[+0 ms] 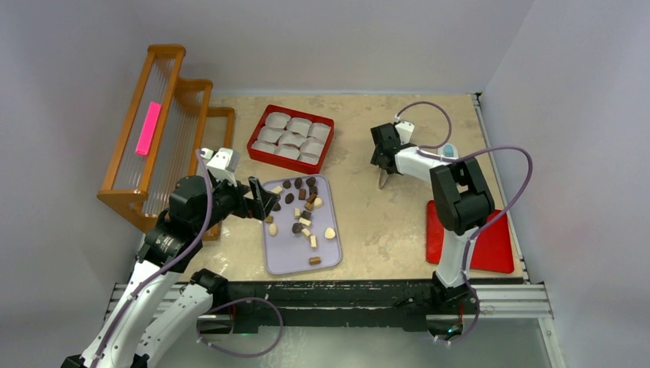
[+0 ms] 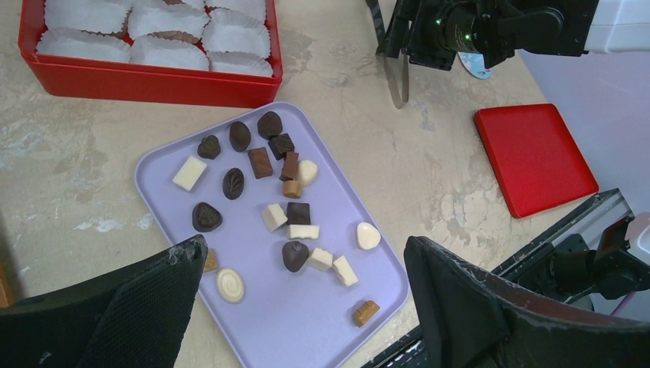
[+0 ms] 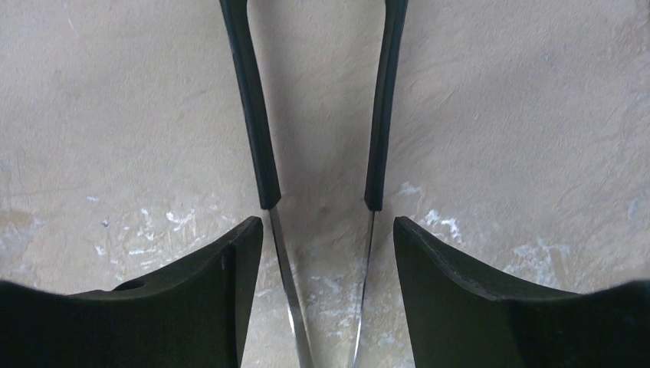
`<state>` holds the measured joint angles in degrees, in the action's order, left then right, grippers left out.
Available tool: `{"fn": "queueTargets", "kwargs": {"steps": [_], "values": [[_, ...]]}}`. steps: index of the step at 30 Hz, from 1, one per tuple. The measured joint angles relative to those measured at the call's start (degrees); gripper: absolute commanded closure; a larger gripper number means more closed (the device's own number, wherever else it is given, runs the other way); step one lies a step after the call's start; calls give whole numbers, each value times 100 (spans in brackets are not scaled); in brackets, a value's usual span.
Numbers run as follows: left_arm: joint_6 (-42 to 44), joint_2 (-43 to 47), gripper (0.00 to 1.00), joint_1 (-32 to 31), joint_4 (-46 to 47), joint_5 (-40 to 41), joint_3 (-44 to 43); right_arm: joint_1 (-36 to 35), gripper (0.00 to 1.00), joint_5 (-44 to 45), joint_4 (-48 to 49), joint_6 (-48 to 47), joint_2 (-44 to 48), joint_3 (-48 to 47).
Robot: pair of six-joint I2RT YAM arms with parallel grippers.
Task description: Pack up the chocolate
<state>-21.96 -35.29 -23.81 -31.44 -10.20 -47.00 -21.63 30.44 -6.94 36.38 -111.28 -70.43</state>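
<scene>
The chocolate point(image 1: 300, 215) is several dark, light brown and cream-white pieces scattered on a lilac tray point(image 1: 295, 259). It also shows in the left wrist view point(image 2: 295, 255), on the tray point(image 2: 306, 326). My left gripper point(image 1: 264, 201) hovers over the tray's left edge, open and empty point(image 2: 305, 244). My right gripper point(image 1: 383, 162) is over bare table right of the tray, open around black-handled tongs point(image 1: 382, 181) that lie on it. The tong arms point(image 3: 260, 153) run between its fingers point(image 3: 328, 226), spread at the tips and holding nothing.
A red box point(image 1: 290, 136) lined with white paper cups stands behind the tray; it also shows in the left wrist view point(image 2: 153, 83). A red lid point(image 1: 490, 245) lies at the right. A wooden rack point(image 1: 165, 123) with a pink strip point(image 1: 148, 128) stands at the left.
</scene>
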Motion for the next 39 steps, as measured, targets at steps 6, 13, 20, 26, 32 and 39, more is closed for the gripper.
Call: {"fn": "queueTargets", "kwargs": {"steps": [6, 13, 20, 26, 32, 39], "values": [[0, 2, 0, 0, 0, 24, 0, 63, 35, -52, 160, -90, -66, 15], [0, 0, 0, 0, -2, 63, 0, 63, 38, -118, 332, -146, -155, 15], [0, 0, 0, 0, -2, 101, 0, 66, 50, -114, 363, -162, -160, 15], [0, 2, 0, 0, -17, 125, 0, 63, 54, -98, 385, -225, -160, 20], [2, -2, 0, 0, -72, 149, 0, 55, 57, -140, 474, -459, -50, 177], [0, -13, 1, 0, -83, 155, 0, 52, 59, -573, 203, -922, 627, 649]]}}
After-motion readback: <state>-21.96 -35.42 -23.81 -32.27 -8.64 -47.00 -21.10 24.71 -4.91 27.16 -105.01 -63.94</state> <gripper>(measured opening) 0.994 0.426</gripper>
